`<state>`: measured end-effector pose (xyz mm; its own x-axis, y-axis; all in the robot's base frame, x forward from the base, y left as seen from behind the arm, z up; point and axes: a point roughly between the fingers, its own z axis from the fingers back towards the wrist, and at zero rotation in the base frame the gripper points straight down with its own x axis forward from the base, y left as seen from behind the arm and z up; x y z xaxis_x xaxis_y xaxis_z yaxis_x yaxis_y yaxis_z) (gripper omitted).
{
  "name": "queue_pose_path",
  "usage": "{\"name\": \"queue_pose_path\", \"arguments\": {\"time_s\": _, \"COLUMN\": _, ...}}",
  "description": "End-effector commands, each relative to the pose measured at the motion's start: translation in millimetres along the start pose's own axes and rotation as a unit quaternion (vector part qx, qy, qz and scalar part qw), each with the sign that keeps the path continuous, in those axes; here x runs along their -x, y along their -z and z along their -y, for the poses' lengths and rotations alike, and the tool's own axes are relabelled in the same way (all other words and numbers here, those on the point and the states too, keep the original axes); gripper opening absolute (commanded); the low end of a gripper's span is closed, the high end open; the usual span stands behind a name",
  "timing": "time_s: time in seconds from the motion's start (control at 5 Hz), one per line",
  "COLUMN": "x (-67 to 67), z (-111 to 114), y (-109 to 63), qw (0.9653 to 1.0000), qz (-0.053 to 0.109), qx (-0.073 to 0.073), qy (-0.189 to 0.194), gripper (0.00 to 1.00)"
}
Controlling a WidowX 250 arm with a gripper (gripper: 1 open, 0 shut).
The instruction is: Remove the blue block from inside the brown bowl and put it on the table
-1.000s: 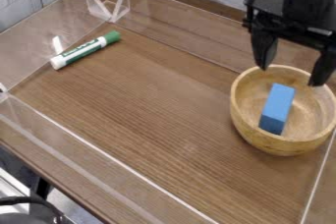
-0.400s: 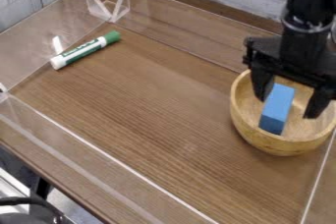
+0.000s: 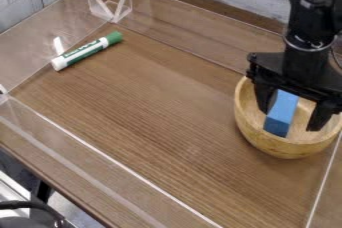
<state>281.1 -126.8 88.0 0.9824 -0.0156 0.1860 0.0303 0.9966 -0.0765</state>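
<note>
The blue block [image 3: 279, 111] stands up inside the brown bowl [image 3: 258, 132], at the right side of the desk [image 3: 160, 102]. The end effector [image 3: 294, 105] hangs low over the bowl with its fingers wide apart, one on each side of the block, so it can squeeze the block from both sides. It holds nothing yet. A green marker [image 3: 86, 51] lies far off to the left.
</note>
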Motion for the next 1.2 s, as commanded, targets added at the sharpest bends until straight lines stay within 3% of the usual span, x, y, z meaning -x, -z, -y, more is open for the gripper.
{"name": "queue_pose_path", "arguments": {"time_s": 0.0, "x": -6.9, "z": 4.1, "y": -3.5, "qw": 0.9997, "qz": 0.023, "qx": 0.006, "qy": 0.001, "gripper": 1.00}}
{"name": "queue_pose_path", "arguments": {"time_s": 1.0, "x": -10.6, "z": 4.6, "y": 26.8, "qw": 0.9991, "qz": 0.040, "qx": 0.012, "qy": -0.007, "gripper": 1.00}}
